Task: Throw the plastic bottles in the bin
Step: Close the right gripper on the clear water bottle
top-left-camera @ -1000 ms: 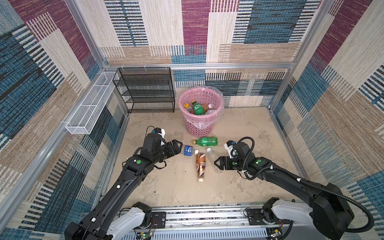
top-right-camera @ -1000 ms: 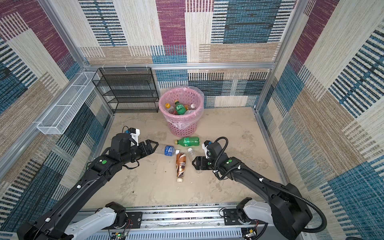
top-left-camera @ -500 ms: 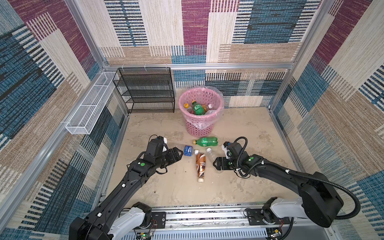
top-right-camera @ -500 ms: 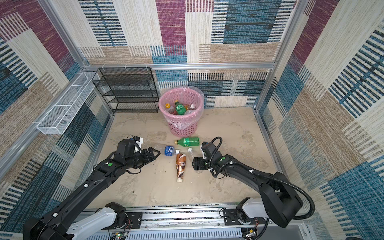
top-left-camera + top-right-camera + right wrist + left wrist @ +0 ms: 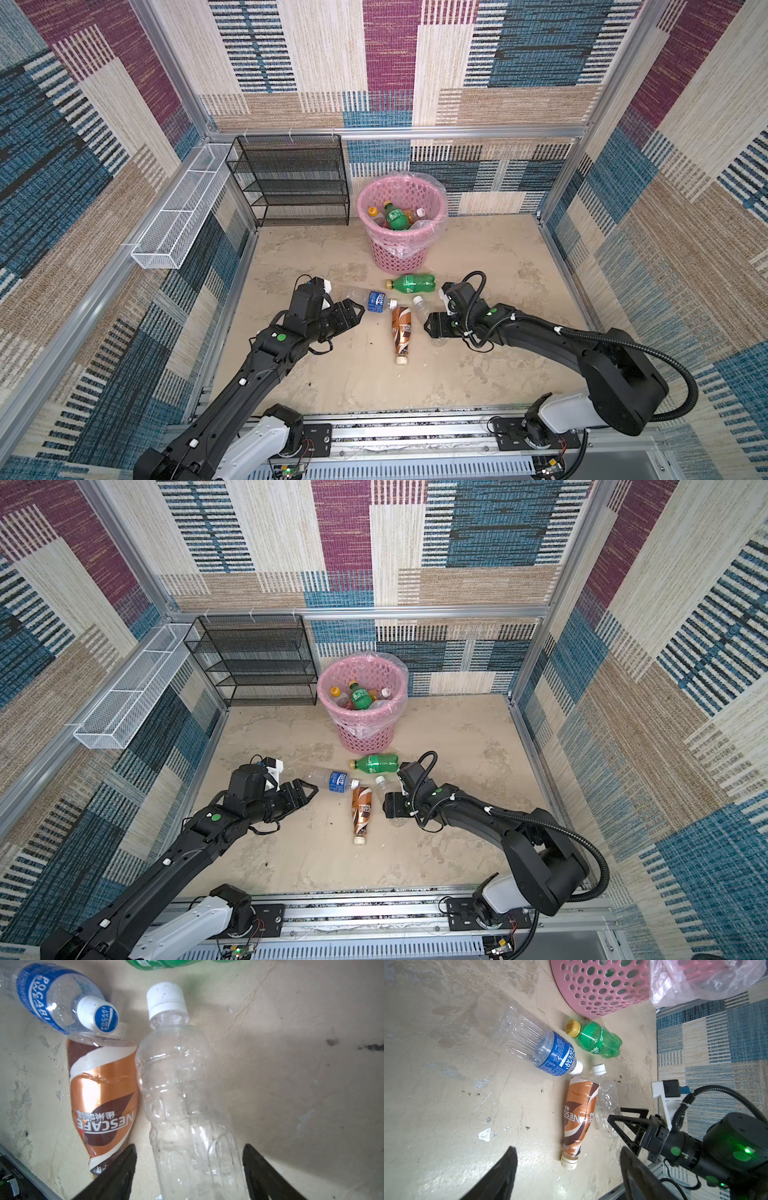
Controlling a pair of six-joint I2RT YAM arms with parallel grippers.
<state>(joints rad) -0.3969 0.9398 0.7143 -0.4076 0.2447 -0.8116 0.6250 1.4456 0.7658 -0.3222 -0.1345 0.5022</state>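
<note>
Lying on the floor (image 5: 340, 374) before the bin (image 5: 401, 253) were a green bottle (image 5: 411, 283) with yellow cap, a blue-label bottle (image 5: 372, 300), a coffee bottle (image 5: 402, 330) and a clear bottle (image 5: 187, 1095) without label. The right gripper (image 5: 190, 1147) stood open astride the clear bottle, whose base was cut off in the wrist view. The left gripper (image 5: 359, 311) was open and empty beside the blue-label bottle. Other bottles (image 5: 395, 218) inside the bin were half hidden by its bag (image 5: 432, 216).
</note>
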